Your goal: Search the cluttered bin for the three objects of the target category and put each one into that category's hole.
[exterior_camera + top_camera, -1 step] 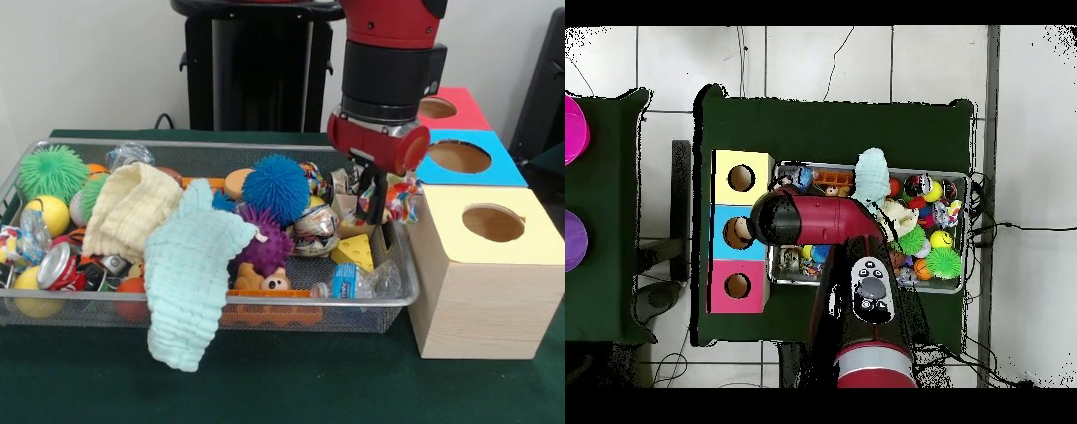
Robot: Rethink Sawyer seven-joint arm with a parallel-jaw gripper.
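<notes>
Crinkled wrappers (403,196) = my best guess at target category; can't confirm which category is wanted from task line alone. They sit at the bin end nearest the yellow-top box (485,265), and the gripper (372,199) is up above them. Its tips are in view, closed on a colourful wrapper.

Handling est.: wrappers v. light, thin, no stiffness, slick film. They'll crush rather than resist and may slide out or drag a neighbour up. I'd pinch a bunched fold mid-piece, not a loose edge.

Outward from gripper, all placed vs yellow-top box:
- foil ball (315,231), one step further from box than the gripper; light, dents easily.
- yellow cheese wedge (354,252) and crushed clear bottle (357,281), near box, at bin's (221,303) camera-side rim.
- blue spiky ball (276,187), purple spiky ball (265,247), mid-bin, further off.
- mint cloth (190,283) hangs over the rim; cream cloth (131,208) beyond, well apart from box.

Views: front shows the gripper above the wrappers and what sits beside it. Overhead doesn't; the arm (825,222) covers that bin end. Overhead does show the three boxes in a row against the bin, w/ yellow hole (742,178) and red hole (737,285) clear, blue one part-hidden by the arm.
</notes>
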